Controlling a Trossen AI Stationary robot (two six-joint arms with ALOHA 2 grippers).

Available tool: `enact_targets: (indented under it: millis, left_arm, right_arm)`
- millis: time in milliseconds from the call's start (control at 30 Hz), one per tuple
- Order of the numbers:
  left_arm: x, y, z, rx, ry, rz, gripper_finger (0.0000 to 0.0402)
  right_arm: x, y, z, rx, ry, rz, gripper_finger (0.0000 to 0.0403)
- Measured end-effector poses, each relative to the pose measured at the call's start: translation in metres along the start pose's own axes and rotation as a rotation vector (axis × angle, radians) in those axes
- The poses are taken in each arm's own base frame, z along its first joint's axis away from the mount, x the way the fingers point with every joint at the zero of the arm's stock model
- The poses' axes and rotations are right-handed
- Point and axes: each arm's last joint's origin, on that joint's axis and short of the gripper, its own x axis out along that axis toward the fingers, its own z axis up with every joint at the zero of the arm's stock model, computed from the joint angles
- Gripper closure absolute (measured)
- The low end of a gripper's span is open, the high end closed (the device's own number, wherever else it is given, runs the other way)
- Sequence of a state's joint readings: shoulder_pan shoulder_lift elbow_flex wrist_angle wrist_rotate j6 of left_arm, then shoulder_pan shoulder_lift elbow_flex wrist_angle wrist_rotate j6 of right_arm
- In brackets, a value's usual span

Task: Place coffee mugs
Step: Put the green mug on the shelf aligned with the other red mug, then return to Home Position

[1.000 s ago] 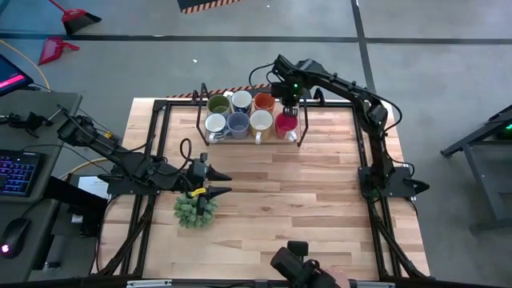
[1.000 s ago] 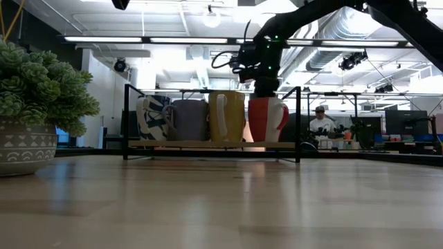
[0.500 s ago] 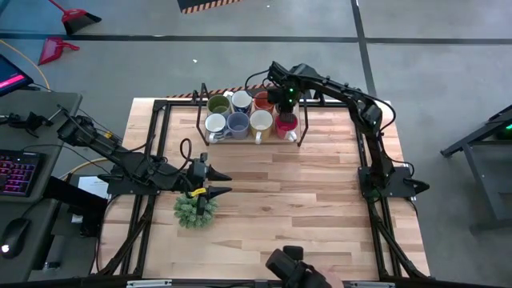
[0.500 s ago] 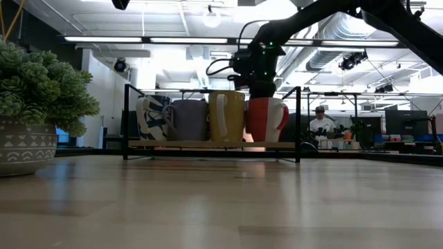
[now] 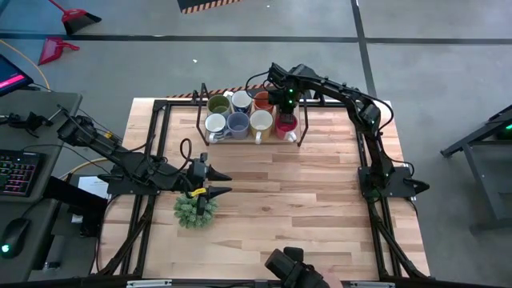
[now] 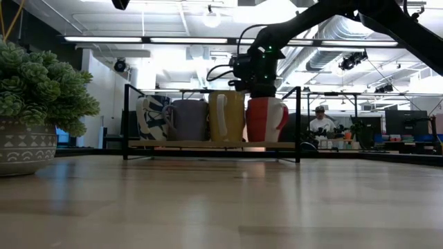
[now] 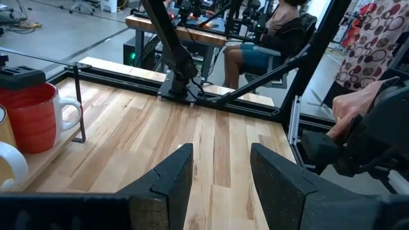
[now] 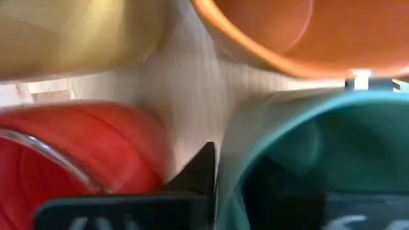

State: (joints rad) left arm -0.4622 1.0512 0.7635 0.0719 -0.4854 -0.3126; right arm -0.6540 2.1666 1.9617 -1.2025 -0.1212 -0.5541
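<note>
Seven mugs are visible in a black wire rack [image 5: 200, 120] at the table's far edge: olive [image 5: 218, 104], white [image 5: 241, 101] and orange [image 5: 262, 102] behind; white [image 5: 214, 124], blue [image 5: 238, 123], cream [image 5: 260, 121] and red [image 5: 286, 123] in front. They are probably rigid, glazed, slippery and chippable, best gripped across the rim wall. The right gripper [image 5: 282, 102] hangs in the back corner over a teal-looking mug (finger state unclear). The left gripper [image 5: 221, 182] waits mid-table beside a potted plant [image 5: 194, 210], fingers apart.
</note>
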Motion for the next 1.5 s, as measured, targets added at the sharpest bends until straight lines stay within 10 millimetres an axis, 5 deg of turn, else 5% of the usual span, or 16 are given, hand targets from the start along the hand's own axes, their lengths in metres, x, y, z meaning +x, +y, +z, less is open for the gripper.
enact_targets:
  millis: [267, 600, 767, 1000, 1300, 1500]
  left_arm:
    - [0.000, 0.000, 0.000, 0.000, 0.000, 0.000, 0.0257]
    - [0.000, 0.000, 0.000, 0.000, 0.000, -0.002, 0.0257]
    - [0.000, 0.000, 0.000, 0.000, 0.003, -0.009, 0.0257]
    - [0.000, 0.001, -0.003, 0.015, 0.030, -0.001, 0.0257]
    - [0.000, 0.001, -0.005, 0.033, 0.046, 0.002, 0.0257]
    - [-0.002, 0.002, -0.003, 0.124, 0.043, -0.001, 0.0257]
  right_arm:
    - [0.000, 0.000, 0.000, 0.048, 0.004, -0.012, 0.0312]
    - [-0.004, 0.000, 0.000, 0.059, 0.007, -0.014, 0.0295]
    - [-0.033, 0.000, 0.006, 0.057, -0.021, -0.030, 0.0295]
    - [-0.101, 0.009, 0.012, 0.105, -0.122, -0.058, 0.0295]
    - [-0.175, 0.090, -0.020, 0.042, -0.376, 0.080, 0.0295]
    - [-0.203, 0.150, -0.066, -0.040, -0.635, 0.184, 0.0295]
